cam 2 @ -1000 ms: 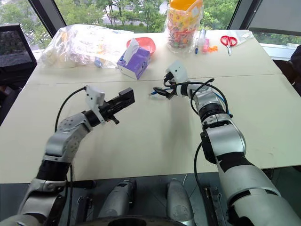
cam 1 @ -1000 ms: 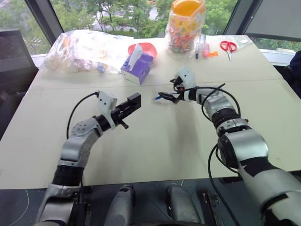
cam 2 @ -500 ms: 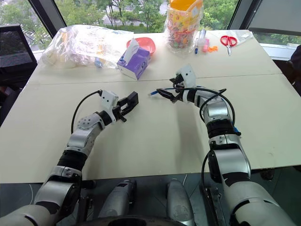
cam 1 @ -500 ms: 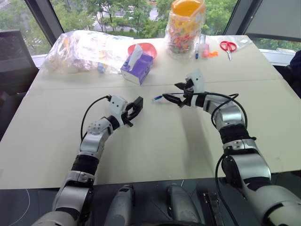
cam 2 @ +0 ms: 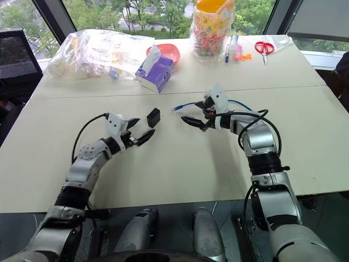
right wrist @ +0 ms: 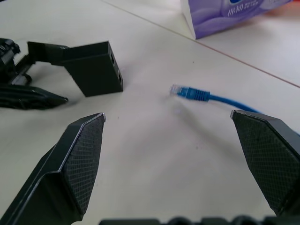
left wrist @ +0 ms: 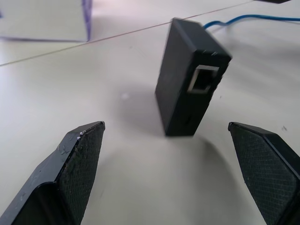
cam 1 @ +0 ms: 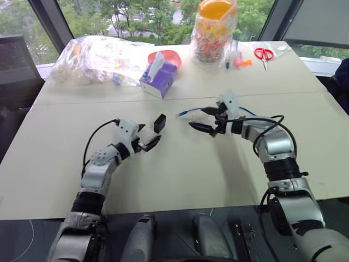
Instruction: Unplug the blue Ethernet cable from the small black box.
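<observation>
Both my jaws gape empty over the worktop (cam 1: 180, 180), one small black box (cam 1: 159, 123) and one blue Ethernet cable (cam 1: 188, 112) lying apart.

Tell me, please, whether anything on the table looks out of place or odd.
Nothing looks damaged or spilled. The small black box stands on end with its port empty, and the blue cable lies loose on the table beside it.

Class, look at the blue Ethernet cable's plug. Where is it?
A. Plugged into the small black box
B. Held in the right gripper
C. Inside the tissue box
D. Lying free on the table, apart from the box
D: the blue Ethernet cable ends in a bare plug lying on the table, with a gap to the small black box, whose port is empty.
</observation>
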Motion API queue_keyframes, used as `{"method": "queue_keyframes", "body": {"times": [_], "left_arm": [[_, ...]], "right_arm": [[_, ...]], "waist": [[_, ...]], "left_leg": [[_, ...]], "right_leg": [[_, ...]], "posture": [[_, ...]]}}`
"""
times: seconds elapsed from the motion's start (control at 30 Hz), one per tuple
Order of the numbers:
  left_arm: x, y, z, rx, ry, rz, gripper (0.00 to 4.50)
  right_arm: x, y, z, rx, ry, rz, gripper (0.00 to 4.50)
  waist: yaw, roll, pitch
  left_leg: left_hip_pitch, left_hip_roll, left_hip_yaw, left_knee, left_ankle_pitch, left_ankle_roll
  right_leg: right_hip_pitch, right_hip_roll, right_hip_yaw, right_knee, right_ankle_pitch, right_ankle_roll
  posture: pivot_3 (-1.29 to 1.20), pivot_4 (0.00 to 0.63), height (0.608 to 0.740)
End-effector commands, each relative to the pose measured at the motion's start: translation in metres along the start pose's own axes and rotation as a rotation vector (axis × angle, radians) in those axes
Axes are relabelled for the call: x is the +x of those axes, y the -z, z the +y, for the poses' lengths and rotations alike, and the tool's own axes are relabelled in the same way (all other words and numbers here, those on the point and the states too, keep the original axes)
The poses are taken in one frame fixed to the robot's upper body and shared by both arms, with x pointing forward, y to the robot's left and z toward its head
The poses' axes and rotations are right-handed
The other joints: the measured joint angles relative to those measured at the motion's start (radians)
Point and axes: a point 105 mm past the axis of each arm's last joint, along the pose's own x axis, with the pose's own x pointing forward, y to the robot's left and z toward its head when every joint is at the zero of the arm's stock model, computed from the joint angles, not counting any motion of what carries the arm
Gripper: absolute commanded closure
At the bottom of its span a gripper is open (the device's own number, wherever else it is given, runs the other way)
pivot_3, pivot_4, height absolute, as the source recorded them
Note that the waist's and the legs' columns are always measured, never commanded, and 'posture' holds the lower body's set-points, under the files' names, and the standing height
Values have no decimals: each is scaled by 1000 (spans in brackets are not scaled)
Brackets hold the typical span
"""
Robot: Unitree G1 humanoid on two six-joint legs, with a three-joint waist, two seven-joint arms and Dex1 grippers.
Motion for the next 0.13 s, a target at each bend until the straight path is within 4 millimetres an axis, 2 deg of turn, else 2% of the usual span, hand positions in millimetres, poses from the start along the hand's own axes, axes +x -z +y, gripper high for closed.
{"method": "queue_keyframes", "body": {"times": [0.03,0.13], "left_arm": [[-23,-19,9,-1,-50,-40,84],[-39,-26,12,-29,-87,-49,84]], "right_arm": [[-8,-6,3,1,21,-42,0],[-10,3,8,9,48,-46,0]], "waist": [[4,0,0],[6,0,0]], "left_leg": [[0,0,0,0,0,0],[-1,0,0,1,0,0]], "right_leg": [[0,0,0,0,0,0],[0,0,0,0,-2,-3]], "posture": [[0,150,726],[0,150,726]]}}
